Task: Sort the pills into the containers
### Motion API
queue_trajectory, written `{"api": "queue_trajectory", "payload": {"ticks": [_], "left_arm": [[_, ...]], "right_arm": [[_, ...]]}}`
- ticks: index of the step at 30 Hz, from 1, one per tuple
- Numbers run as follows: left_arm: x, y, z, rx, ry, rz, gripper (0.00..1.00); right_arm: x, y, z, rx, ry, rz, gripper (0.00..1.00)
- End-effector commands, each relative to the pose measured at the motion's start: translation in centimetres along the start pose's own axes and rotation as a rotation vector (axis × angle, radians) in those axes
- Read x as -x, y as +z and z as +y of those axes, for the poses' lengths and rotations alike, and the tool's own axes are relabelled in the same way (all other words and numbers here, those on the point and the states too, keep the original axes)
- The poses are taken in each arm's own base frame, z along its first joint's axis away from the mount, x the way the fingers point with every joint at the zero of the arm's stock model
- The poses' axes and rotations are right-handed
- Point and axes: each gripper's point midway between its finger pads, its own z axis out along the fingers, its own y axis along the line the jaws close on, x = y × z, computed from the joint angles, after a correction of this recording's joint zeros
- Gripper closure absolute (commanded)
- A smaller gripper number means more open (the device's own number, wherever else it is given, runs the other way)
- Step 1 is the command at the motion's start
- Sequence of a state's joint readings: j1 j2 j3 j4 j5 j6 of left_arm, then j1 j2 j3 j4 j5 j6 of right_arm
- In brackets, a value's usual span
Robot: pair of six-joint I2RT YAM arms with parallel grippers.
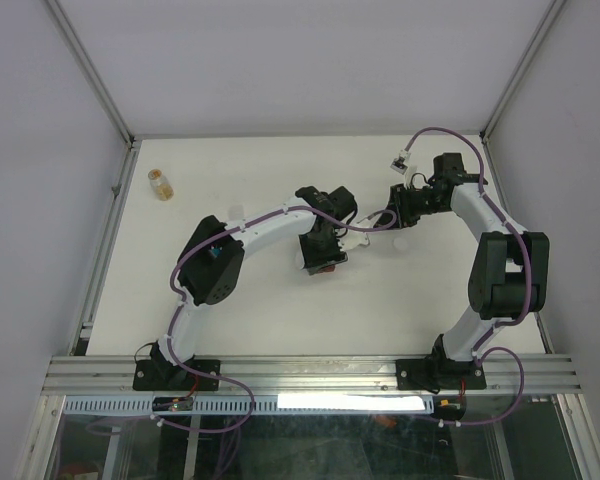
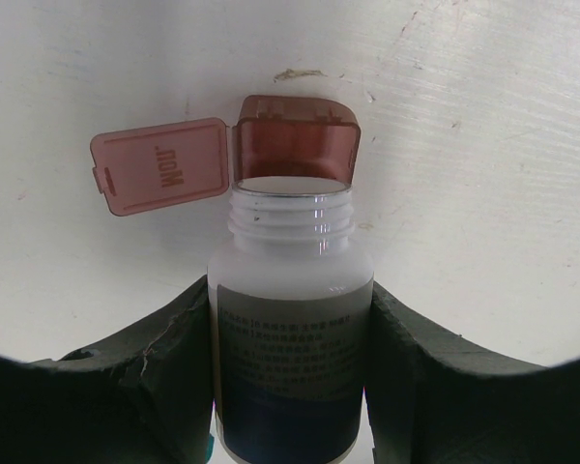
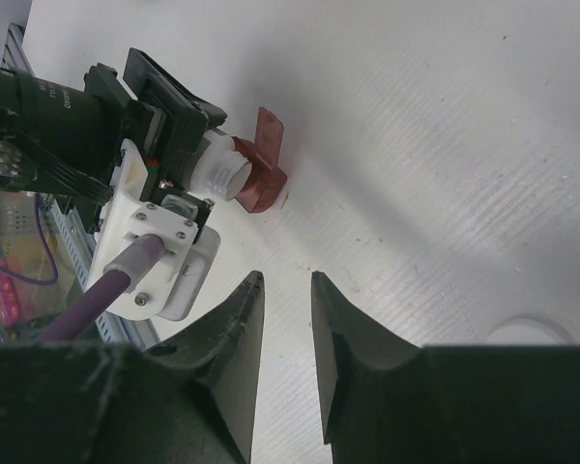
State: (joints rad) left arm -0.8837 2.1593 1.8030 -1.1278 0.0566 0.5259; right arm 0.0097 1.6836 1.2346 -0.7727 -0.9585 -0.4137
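Left end effector [image 2: 290, 314]: you are clamping the white bottle [image 2: 290, 290] by its body | dark red container [image 2: 295, 145], lid [image 2: 159, 172] open, is lying midway between the surface's left and right edges, straight ahead of the bottle's mouth along its long axis | right end effector [image 3: 285, 282] is hovering farther off, slightly parted, empty.

- White table [image 1: 280, 320], its surface scuffed and faintly scratched;
- dark red container [image 2: 295, 150] resting on it, one lid flipped open;
- small amber vial [image 1: 160, 184] lying near the far-left corner
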Motion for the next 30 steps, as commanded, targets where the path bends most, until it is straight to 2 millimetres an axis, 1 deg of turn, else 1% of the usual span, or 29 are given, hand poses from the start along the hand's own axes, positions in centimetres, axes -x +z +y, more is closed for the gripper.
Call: {"api": "queue_trajectory", "payload": {"ticks": [1,3,5,7,9,10,12,14,16,18,19,20,21,23,25,26,28,29,30], "left_arm": [[1.7,-2.8,0.1,0.032,-0.001,-0.081,1.00],[1.5,-2.6,0.4,0.053,-0.003,-0.070,1.00],[1.7,-3.0,0.0,0.035,-0.001,-0.079,1.00],[1.1,-2.5,0.7,0.066,-0.004,-0.062,1.00],[2.3,-3.4,0.1,0.043,-0.005,-0.095,1.00],[2.4,-3.2,0.2,0.054,0.008,-0.108,1.00],[1.3,-2.8,0.8,0.073,-0.009,-0.059,1.00],[2.3,-3.2,0.3,0.055,-0.002,-0.088,1.00],[1.5,-2.9,0.7,0.082,0.006,-0.065,1.00],[2.6,-3.5,0.0,0.057,0.005,-0.085,1.00],[2.2,-3.2,0.0,0.064,0.016,-0.086,1.00],[1.8,-3.2,0.6,0.086,0.014,-0.083,1.00],[1.7,-3.2,0.8,0.081,-0.001,-0.073,1.00],[2.0,-3.4,0.1,0.058,0.003,-0.080,1.00],[1.6,-3.1,0.8,0.086,-0.002,-0.071,1.00],[2.0,-3.4,0.6,0.077,-0.010,-0.073,1.00],[2.8,-4.0,-0.6,0.058,0.024,-0.097,1.00],[2.5,-3.5,-0.2,0.074,0.028,-0.102,1.00],[1.6,-3.1,0.5,0.080,0.003,-0.079,1.00]], "right_arm": [[1.8,-1.1,0.9,-0.005,-0.062,-0.047,0.71],[1.9,-1.2,0.9,-0.004,-0.063,-0.049,0.71],[1.8,-1.1,0.9,-0.004,-0.062,-0.047,0.71],[1.8,-1.1,0.9,-0.003,-0.061,-0.048,0.71],[1.8,-1.1,0.9,-0.004,-0.060,-0.048,0.71],[1.8,-1.1,0.9,-0.002,-0.060,-0.047,0.71],[1.8,-1.1,0.9,-0.003,-0.060,-0.046,0.71],[1.8,-1.1,0.9,-0.006,-0.062,-0.048,0.71],[1.9,-1.1,0.9,-0.002,-0.063,-0.048,0.71],[1.8,-1.1,0.8,-0.006,-0.061,-0.046,0.71],[1.8,-1.1,0.8,-0.006,-0.060,-0.046,0.71],[1.8,-1.1,0.8,-0.004,-0.060,-0.047,0.71],[1.8,-1.0,0.8,-0.003,-0.059,-0.045,0.71],[1.7,-1.0,0.8,-0.004,-0.058,-0.045,0.71],[1.8,-1.0,0.8,-0.002,-0.058,-0.044,0.71],[1.8,-1.0,0.9,-0.002,-0.059,-0.044,0.71],[1.8,-1.1,0.8,-0.008,-0.060,-0.047,0.71],[1.8,-1.1,0.8,-0.005,-0.060,-0.046,0.71],[1.9,-1.1,0.9,-0.003,-0.061,-0.046,0.71]]}}
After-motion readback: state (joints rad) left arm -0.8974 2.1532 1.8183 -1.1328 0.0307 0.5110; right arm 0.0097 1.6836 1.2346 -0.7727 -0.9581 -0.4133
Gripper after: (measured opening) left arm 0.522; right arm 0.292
